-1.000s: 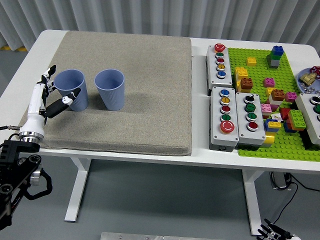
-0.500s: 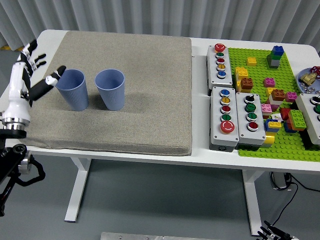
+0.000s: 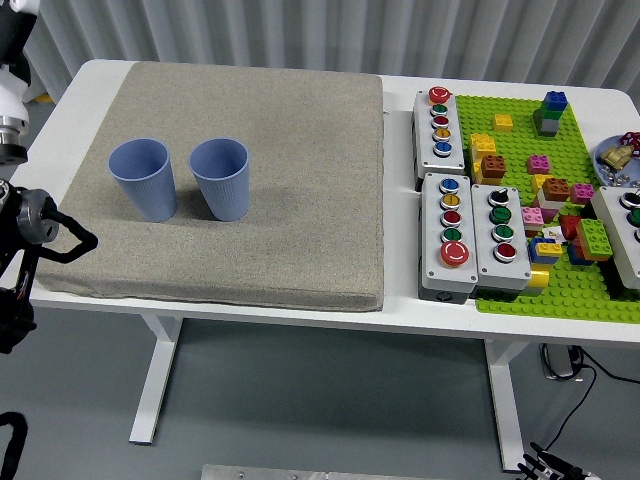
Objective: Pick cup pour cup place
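On the white counter [image 3: 300,318], left half, lies a grey-beige fabric mat [image 3: 290,200]. 2 light-blue ribbed plastic cups stand upright on it, side by side, close but apart: left cup [image 3: 143,179], right cup [image 3: 220,178]. Contents of either cup cannot be told from this angle. Nothing touches them.

Left arm [image 3: 15,60] enters at the upper left corner of the head view, white forearm section raised at the counter's left edge, well clear of the cups. Its robot hand is cut off by the frame edge; whether the fingers are spread or curled cannot be told. It holds neither cup. Black joint hardware [image 3: 40,230] shows lower down the left edge.

Right robot hand [image 3: 555,465]: only a few small fingertips show at the bottom right, below counter level; state cannot be told.

Right half of counter: 3 grey push-button boxes [image 3: 440,124], [image 3: 449,236], [image 3: 500,237] with coloured buttons, set against a green studded baseplate [image 3: 590,120] carrying scattered coloured building bricks. A fourth grey box [image 3: 625,235] sits at the right edge.
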